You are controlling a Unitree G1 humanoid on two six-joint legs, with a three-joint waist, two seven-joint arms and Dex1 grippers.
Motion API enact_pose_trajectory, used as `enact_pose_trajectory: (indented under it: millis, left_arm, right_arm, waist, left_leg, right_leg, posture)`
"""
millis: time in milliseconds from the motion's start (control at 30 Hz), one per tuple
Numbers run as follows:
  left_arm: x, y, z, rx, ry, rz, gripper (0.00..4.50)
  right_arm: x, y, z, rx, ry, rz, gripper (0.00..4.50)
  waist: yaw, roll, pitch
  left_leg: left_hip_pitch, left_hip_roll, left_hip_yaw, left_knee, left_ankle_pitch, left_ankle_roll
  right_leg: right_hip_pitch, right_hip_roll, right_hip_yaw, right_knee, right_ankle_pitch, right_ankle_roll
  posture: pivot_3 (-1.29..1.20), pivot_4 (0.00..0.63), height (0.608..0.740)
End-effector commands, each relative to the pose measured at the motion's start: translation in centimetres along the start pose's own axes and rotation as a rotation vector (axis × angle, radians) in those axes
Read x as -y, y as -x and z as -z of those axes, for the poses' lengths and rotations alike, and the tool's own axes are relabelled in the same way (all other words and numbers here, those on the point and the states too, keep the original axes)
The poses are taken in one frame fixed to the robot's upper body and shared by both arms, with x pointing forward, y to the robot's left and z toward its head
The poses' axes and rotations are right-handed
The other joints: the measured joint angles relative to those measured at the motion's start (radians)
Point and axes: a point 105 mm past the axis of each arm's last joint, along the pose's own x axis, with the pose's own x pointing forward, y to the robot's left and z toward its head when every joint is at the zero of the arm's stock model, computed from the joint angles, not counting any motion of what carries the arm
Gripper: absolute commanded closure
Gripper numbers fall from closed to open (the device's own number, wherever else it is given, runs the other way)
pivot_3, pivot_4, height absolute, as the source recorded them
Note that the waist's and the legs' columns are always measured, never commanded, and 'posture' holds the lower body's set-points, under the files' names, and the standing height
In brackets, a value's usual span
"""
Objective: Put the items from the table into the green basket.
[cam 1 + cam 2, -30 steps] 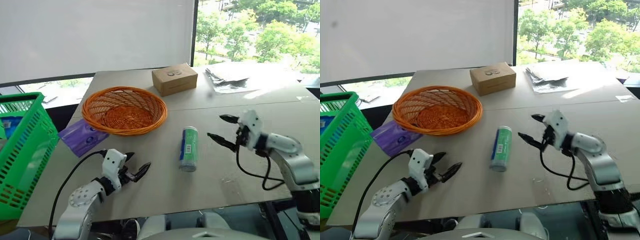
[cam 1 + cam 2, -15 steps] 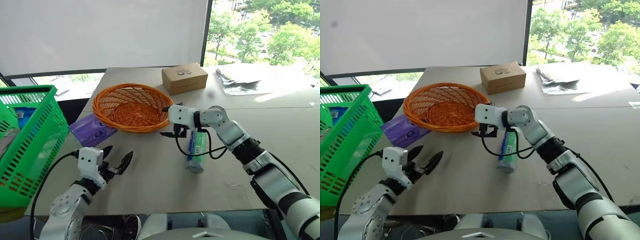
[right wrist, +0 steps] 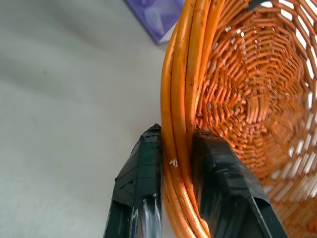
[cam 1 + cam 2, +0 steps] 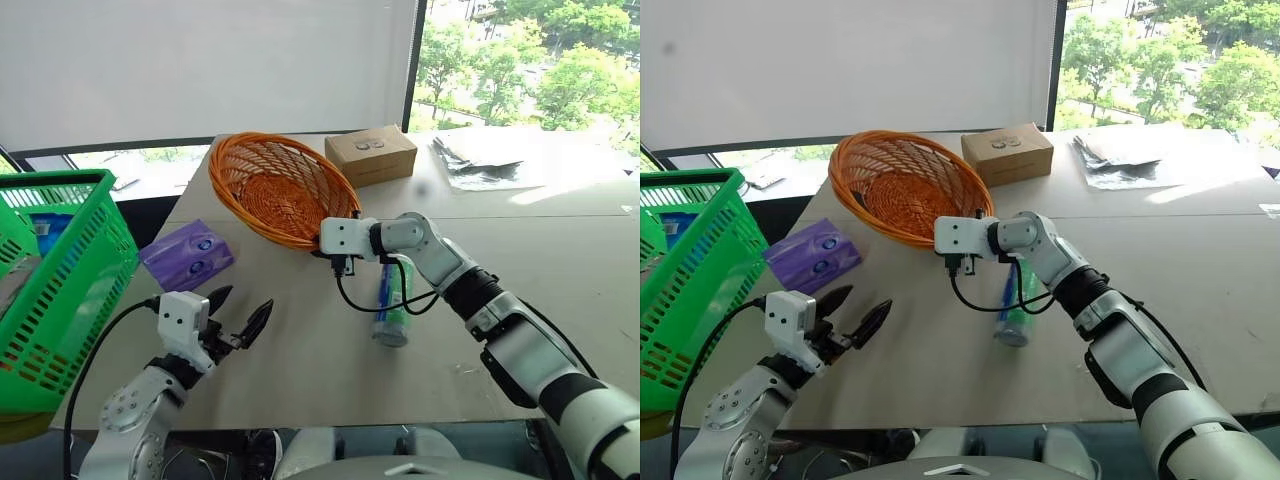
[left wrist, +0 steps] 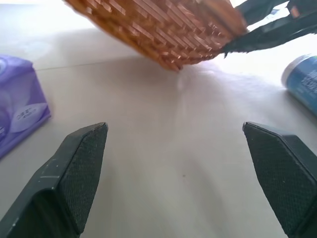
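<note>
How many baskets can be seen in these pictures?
2. The green basket stands at the table's left edge. The orange basket is mid-table, tilted, its rim gripped by the right end effector. No others are visible.

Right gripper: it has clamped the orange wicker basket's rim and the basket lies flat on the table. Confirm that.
Not flat. The right gripper has clamped the orange wicker basket by its rim, but the basket is tilted up on edge, as the left eye view shows.
</note>
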Motion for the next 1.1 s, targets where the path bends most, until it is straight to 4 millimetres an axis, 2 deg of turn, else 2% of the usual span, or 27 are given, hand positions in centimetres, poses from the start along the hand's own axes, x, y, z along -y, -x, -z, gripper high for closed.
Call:
enact_pose_trajectory:
  millis: [33,133,200,333,367,400,500,600,633,700,767,900,933,1000,1100]
  left_arm:
    - [0.9,0.0,-2.0,0.085,-0.055,0.039,0.00]
    - [1.5,-0.5,-2.7,0.121,-0.062,0.055,0.00]
    - [2.0,-1.0,-3.3,0.145,-0.065,0.073,0.00]
    - [2.8,-2.5,-4.7,0.196,-0.058,0.115,0.00]
    - [2.9,-2.9,-4.9,0.202,-0.059,0.125,0.00]
    - [3.2,-3.5,-5.1,0.208,-0.058,0.141,0.00]
    - [3.4,-5.4,-5.4,0.200,-0.042,0.157,0.00]
    - [2.6,-7.2,-5.6,0.176,0.004,0.114,0.00]
    - [2.4,-7.5,-5.7,0.173,0.004,0.106,0.00]
    - [2.0,-8.1,-5.7,0.166,-0.013,0.099,0.00]
    - [1.4,-8.6,-5.6,0.155,-0.033,0.081,0.00]
    - [-2.1,-8.9,-5.2,0.098,-0.134,-0.056,0.00]
    - [-3.3,-8.7,-5.1,0.078,-0.177,-0.103,0.00]
    - [-4.9,-8.3,-5.0,0.053,-0.228,-0.155,0.00]
    - [-7.6,-7.4,-5.7,0.038,-0.319,-0.270,0.00]
  right_arm:
    - [1.9,0.8,-1.5,0.053,0.034,0.082,4.11]
    - [4.0,2.4,-2.1,0.073,0.059,0.195,4.11]
    - [5.0,4.3,-1.8,0.045,0.099,0.232,4.11]
    - [8.0,11.5,-0.9,-0.089,0.187,0.383,4.11]
    - [8.3,13.2,-0.8,-0.119,0.188,0.413,4.11]
    - [8.4,15.4,0.2,-0.191,0.188,0.437,4.11]
    - [7.0,21.8,4.1,-0.451,0.161,0.456,4.11]
    - [6.2,26.4,6.7,-0.611,0.103,0.522,4.11]
    - [5.9,27.3,7.4,-0.651,0.098,0.532,4.11]
    - [5.6,28.5,8.6,-0.695,0.076,0.552,3.09]
    - [5.2,29.0,9.7,-0.716,0.060,0.564,2.41]
    - [4.8,29.4,10.9,-0.691,0.034,0.616,0.38]
    - [4.4,29.2,10.8,-0.675,0.023,0.615,0.05]
    - [4.3,28.5,9.6,-0.578,-0.029,0.640,0.05]
    - [4.4,26.0,5.2,-0.264,-0.166,0.670,0.05]
  waist:
    - [0.000,0.000,0.000]
    - [0.001,0.001,0.001]
    - [0.011,0.001,0.002]
    - [0.025,0.001,0.004]
    - [0.032,0.001,0.003]
    - [0.036,0.000,0.003]
    - [0.038,-0.001,0.002]
    - [0.016,0.000,0.001]
    - [-0.001,0.000,0.002]
    - [-0.030,0.001,0.002]
    - [-0.056,0.002,0.002]
    - [-0.080,0.001,0.002]
    - [-0.081,0.001,0.002]
    - [-0.082,0.001,0.002]
    - [-0.084,0.001,0.003]
  left_leg:
    - [0.000,0.000,0.000,0.000,0.000,0.000]
    - [0.000,0.000,0.000,0.000,0.000,0.000]
    - [0.000,0.000,0.000,0.000,0.000,0.000]
    - [-0.003,0.000,-0.001,0.001,0.000,0.000]
    - [-0.012,-0.001,-0.003,0.004,0.000,0.000]
    - [-0.018,-0.001,-0.004,0.007,0.000,0.000]
    - [-0.022,-0.002,-0.004,0.007,0.001,0.000]
    - [-0.022,-0.001,-0.002,0.006,0.000,0.000]
    - [-0.021,0.000,-0.001,0.006,0.000,0.000]
    - [-0.019,0.001,0.003,0.005,0.000,0.001]
    - [-0.015,0.001,0.006,0.004,0.000,0.001]
    - [-0.010,0.003,0.006,0.005,0.000,0.001]
    - [-0.010,0.003,0.006,0.005,0.000,0.001]
    - [-0.008,0.004,0.006,0.006,0.000,0.001]
    - [-0.008,0.005,0.006,0.006,0.000,0.001]
  right_leg:
    - [0.000,0.000,0.000,0.000,0.000,0.000]
    - [0.000,0.000,0.000,0.000,0.000,0.000]
    - [0.000,0.000,0.000,0.000,0.000,0.000]
    - [-0.001,0.000,-0.001,-0.001,0.000,0.000]
    - [-0.009,-0.001,-0.003,0.000,0.000,0.000]
    - [-0.015,-0.002,-0.004,0.001,0.001,0.001]
    - [-0.015,-0.002,-0.004,-0.003,0.001,0.001]
    - [-0.015,-0.001,-0.002,-0.005,0.001,0.001]
    - [-0.015,0.000,-0.001,-0.004,0.001,0.001]
    - [-0.015,0.001,0.003,-0.001,0.001,0.001]
    - [-0.015,0.002,0.006,0.001,0.001,0.001]
    - [-0.010,0.005,0.007,0.002,0.001,0.001]
    - [-0.009,0.005,0.007,0.002,0.001,0.001]
    - [-0.006,0.006,0.006,0.002,0.001,0.001]
    - [-0.006,0.006,0.007,0.001,0.001,0.001]
  posture:
    - [0.15,0.000,0.740]
    - [0.15,0.000,0.740]
    - [0.15,0.000,0.740]
    - [0.10,0.000,0.740]
    - [0.09,0.000,0.740]
    - [0.08,0.000,0.740]
    - [0.04,0.000,0.740]
    - [0.00,0.000,0.740]
    - [-0.01,0.000,0.740]
    - [-0.02,0.000,0.740]
    - [-0.03,0.000,0.740]
    - [-0.03,0.000,0.740]
    - [-0.03,0.000,0.740]
    - [-0.03,0.000,0.740]
    - [-0.03,0.000,0.740]
